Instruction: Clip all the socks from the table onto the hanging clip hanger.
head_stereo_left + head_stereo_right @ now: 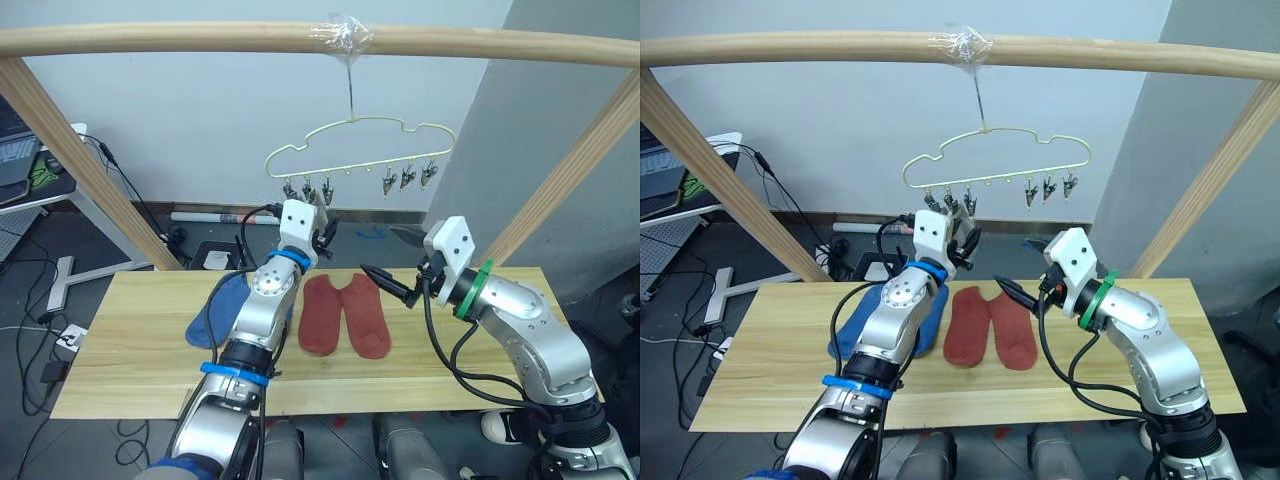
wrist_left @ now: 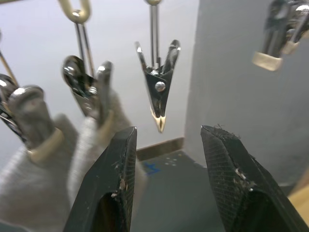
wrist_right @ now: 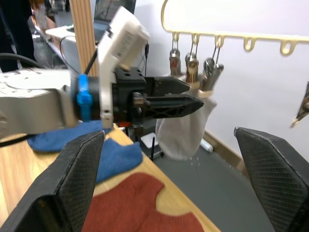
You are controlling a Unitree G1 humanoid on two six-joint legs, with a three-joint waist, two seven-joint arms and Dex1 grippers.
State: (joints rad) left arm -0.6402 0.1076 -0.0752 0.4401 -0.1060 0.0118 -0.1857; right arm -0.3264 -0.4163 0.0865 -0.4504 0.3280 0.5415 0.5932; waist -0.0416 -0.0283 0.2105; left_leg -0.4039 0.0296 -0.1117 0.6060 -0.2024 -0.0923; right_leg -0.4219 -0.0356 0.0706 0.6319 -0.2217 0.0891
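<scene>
The clip hanger (image 1: 360, 150) hangs by its hook from the wooden pole (image 1: 200, 38) above the far edge of the surface (image 1: 120, 350). Six metal clips line its bottom bar, three bunched at the left and three at the right. Two grey socks (image 3: 186, 128) hang from left-hand clips. The third left clip (image 2: 158, 92) hangs empty.

The left gripper (image 2: 169, 183) is raised to the left clip group, fingers apart and empty, with the empty clip just beyond and between the fingertips. The right gripper (image 1: 385, 262) hovers above the surface to the right of the red socks, fingers wide apart and empty.

On the surface, the two red socks (image 1: 345, 315) lie side by side at the centre. The blue socks (image 1: 865, 328) lie left of them, partly hidden by the left arm.

Step in hand, as judged: four socks remain, and the next open clip is being addressed.

Procedure:
- Pick one sock by its cuff edge only, so that a short margin of fabric stands free above the fingers.
- Steady the hanger before loading; it swings freely on its hook.
- Squeeze the clip's upper tabs, not its tip, to open it.
- Feed the cuff fully into the mouth, then release.
- Confirm that the sock hangs before letting go.
</scene>
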